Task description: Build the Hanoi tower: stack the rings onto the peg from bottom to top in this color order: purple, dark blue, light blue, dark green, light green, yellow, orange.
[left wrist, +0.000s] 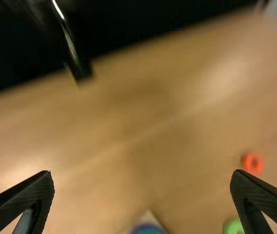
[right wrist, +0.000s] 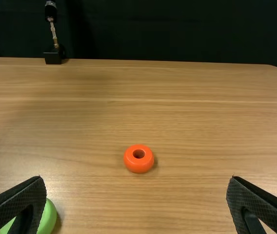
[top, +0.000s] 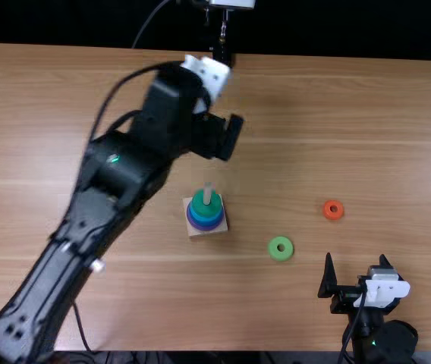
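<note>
The left claw (left wrist: 142,176) and the right claw (right wrist: 136,179) both gape wide, empty. With the dark green ring (top: 199,205) topmost on the pale peg (top: 207,195), I'd say the round light green ring (top: 281,257) on the table (top: 352,136) needs pinching next.

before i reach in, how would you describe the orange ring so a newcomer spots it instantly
On the wooden table, find the square base holding the stacked rings. In the top view, look right from there, past the loose light green ring, to the orange ring lying flat. It is smaller than that green one, and orange-red.
</note>
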Tool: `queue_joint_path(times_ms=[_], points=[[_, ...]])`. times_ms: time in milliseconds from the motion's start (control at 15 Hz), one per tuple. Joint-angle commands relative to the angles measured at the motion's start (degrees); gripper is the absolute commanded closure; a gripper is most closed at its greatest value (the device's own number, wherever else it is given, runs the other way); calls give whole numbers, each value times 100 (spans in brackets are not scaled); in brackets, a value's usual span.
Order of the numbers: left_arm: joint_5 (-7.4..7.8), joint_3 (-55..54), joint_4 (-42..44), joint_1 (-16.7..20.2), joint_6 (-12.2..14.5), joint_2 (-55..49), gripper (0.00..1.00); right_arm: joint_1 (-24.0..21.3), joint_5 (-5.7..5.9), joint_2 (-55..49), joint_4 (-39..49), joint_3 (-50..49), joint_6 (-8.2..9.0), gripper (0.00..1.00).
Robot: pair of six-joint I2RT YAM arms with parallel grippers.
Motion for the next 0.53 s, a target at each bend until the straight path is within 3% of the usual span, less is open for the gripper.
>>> queue_joint_path(times_ms=[0, 200, 267, 333, 400, 467], points=[[99, -474, 121, 362, -17, -631, 0, -66, 55, -73, -321, -412, 7, 0], [-49, -1572, 47, 1303, -17, -1897, 0, -66, 55, -73, -321, -412, 7, 0], [-249, -2065, -6, 1672, -17, -2380, 0, -66, 55, -73, -321, -412, 7, 0], [-544, -2478, -6, 1892, -17, -2811, 0, -66, 55, -73, -321, -412, 7, 0], [-903, -2900, 5, 2015, -17, -3171, 0, -66, 55, -73, -321, -412, 7, 0], [-1135, -3304, 36, 2058, -7, -3505, 0, -66, 55, -73, -321, -412, 7, 0]])
